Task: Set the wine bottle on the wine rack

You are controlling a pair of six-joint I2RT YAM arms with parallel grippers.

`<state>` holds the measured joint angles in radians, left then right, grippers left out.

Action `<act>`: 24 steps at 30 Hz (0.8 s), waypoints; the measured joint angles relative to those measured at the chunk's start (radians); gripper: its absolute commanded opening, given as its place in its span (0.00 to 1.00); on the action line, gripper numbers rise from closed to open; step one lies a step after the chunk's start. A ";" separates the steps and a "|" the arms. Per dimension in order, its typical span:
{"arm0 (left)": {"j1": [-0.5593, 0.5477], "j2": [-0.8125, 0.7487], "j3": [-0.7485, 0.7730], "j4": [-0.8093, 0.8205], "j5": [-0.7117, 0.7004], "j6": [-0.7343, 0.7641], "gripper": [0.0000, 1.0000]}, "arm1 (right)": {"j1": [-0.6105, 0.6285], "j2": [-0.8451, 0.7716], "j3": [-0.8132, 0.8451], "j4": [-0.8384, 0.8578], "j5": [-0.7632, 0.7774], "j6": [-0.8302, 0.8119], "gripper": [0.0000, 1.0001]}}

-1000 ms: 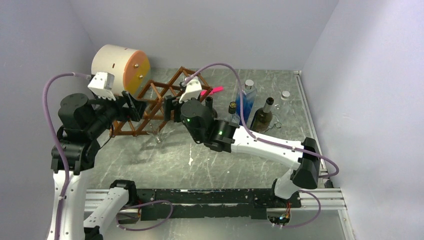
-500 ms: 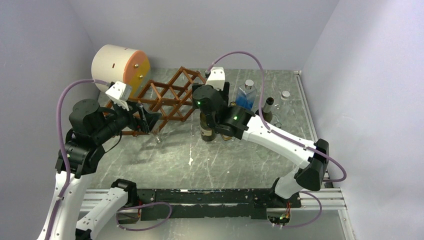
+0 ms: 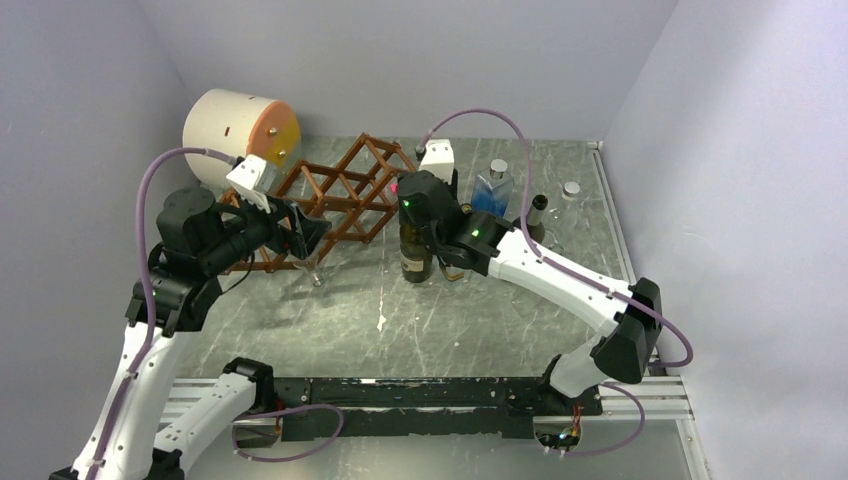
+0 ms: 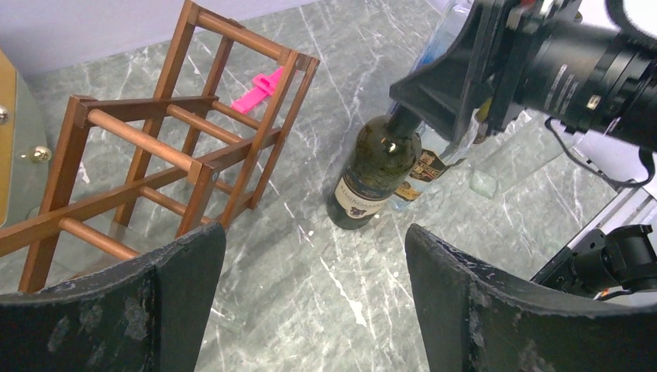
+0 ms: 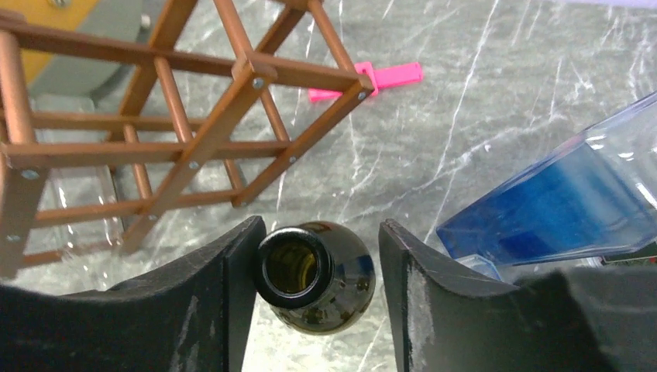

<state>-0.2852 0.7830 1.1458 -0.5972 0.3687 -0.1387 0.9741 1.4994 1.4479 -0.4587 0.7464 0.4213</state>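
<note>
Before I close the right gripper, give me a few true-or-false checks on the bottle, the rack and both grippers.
1. The wine bottle stands upright on the table, outside the wine rack. True.
2. The right gripper has a finger on each side of the bottle's neck. True.
3. The left gripper is clamped on the wine rack. False: it is open and holds nothing.
4. The bottle is corked. False: the right wrist view looks straight down into its open mouth.
</note>
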 measured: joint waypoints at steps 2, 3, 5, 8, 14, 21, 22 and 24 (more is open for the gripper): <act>0.000 0.006 -0.013 0.024 0.004 -0.004 0.89 | -0.003 0.000 -0.029 0.007 -0.022 -0.016 0.50; 0.000 0.010 -0.022 0.039 0.007 -0.007 0.89 | -0.003 0.000 -0.042 0.012 -0.034 -0.025 0.48; 0.000 0.019 -0.039 0.066 0.018 -0.011 0.89 | -0.003 0.000 -0.068 0.028 -0.061 -0.051 0.40; 0.000 0.046 -0.064 0.110 0.039 -0.019 0.88 | -0.003 0.000 -0.093 0.059 -0.096 -0.094 0.25; 0.000 0.082 -0.143 0.243 0.115 -0.046 0.89 | -0.003 -0.013 -0.104 0.084 -0.155 -0.183 0.02; -0.021 0.086 -0.319 0.446 0.233 -0.052 0.94 | -0.004 -0.089 -0.139 0.084 -0.254 -0.245 0.00; -0.027 0.085 -0.341 0.473 0.242 -0.050 0.94 | -0.004 -0.109 -0.145 0.086 -0.272 -0.248 0.00; -0.041 0.085 -0.388 0.527 0.261 -0.040 0.95 | -0.004 -0.145 -0.154 0.091 -0.306 -0.251 0.00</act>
<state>-0.3264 0.8680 0.7574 -0.0700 0.6296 -0.1791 0.9699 1.3540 1.2934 -0.3676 0.4400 0.1699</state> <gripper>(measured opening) 0.939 0.359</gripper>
